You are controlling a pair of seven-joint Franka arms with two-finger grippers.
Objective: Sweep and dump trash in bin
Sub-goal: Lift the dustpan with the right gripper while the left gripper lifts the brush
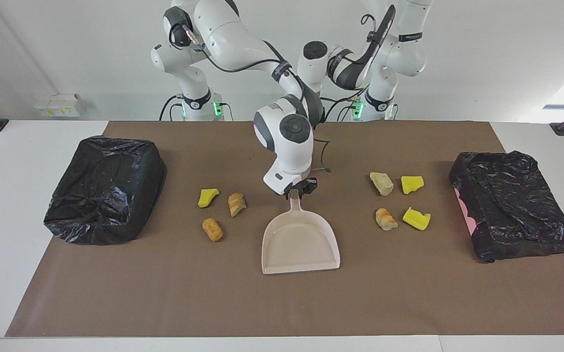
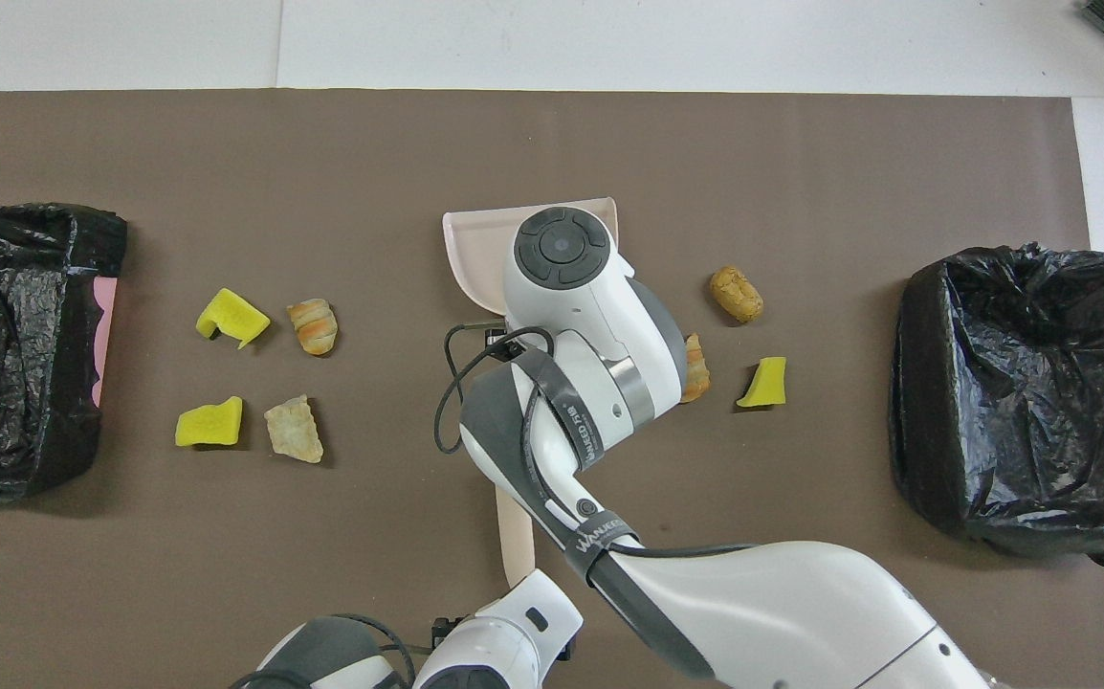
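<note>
A beige dustpan (image 1: 300, 242) lies flat mid-mat, its mouth away from the robots. My right gripper (image 1: 299, 189) is closing over its handle, near the pan. In the overhead view the right wrist covers most of the dustpan (image 2: 474, 244). The trash lies in two groups. Yellow scrap (image 1: 207, 197) and tan lumps (image 1: 236, 203) (image 1: 212, 229) sit toward the right arm's end. Lumps (image 1: 381, 183) (image 1: 386, 218) and yellow scraps (image 1: 412, 184) (image 1: 416, 218) sit toward the left arm's end. The left arm waits folded by its base, with its gripper (image 2: 495, 636) at the overhead view's bottom edge.
A black-bagged bin (image 1: 106, 188) stands at the right arm's end and another black-bagged bin (image 1: 511, 205) at the left arm's end. A beige strip (image 2: 514, 536) shows under the right arm, nearer to the robots than the dustpan. What it is I cannot tell.
</note>
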